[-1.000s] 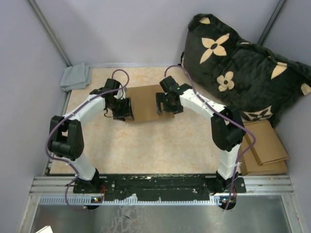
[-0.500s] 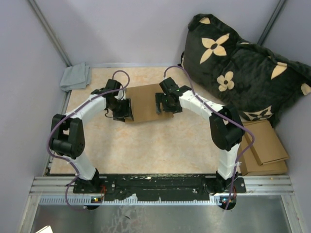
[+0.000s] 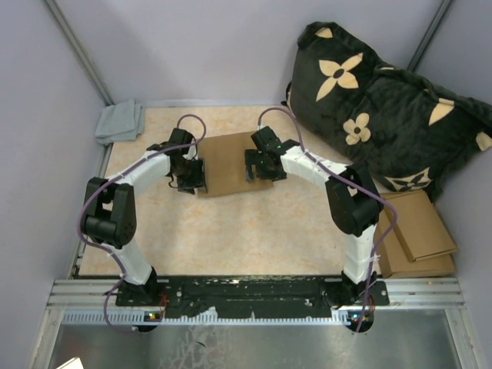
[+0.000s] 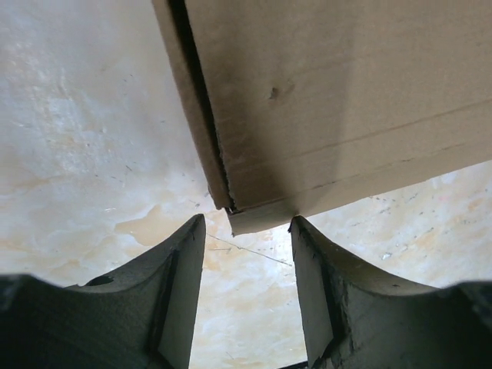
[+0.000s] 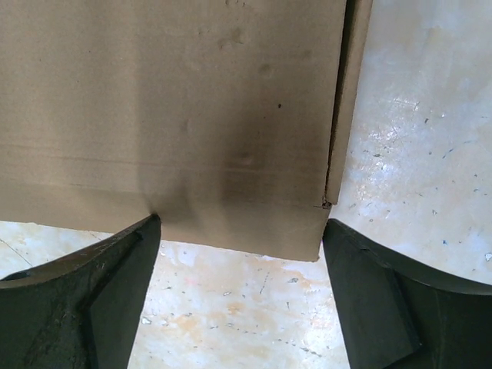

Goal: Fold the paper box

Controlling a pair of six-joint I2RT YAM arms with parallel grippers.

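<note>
From above, I see the box (image 3: 228,163) lying flat near the far edge of the surface (image 3: 231,231), with the left fingers (image 3: 192,175) at its left side and the right fingers (image 3: 257,165) at its right. Left wrist: the fingers (image 4: 181,284) are spread and released, a box (image 4: 346,100) corner just ahead of the gap. Right wrist: the fingers (image 5: 100,292) are wide apart and released, the box (image 5: 169,100) edge between their tips.

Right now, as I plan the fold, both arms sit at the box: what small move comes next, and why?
Probably nudge the left gripper forward so its open fingers straddle the near corner of the paper box. That corner sits only at its fingertips, while the open right gripper has the box's opposite near corner between its fingers.
</note>
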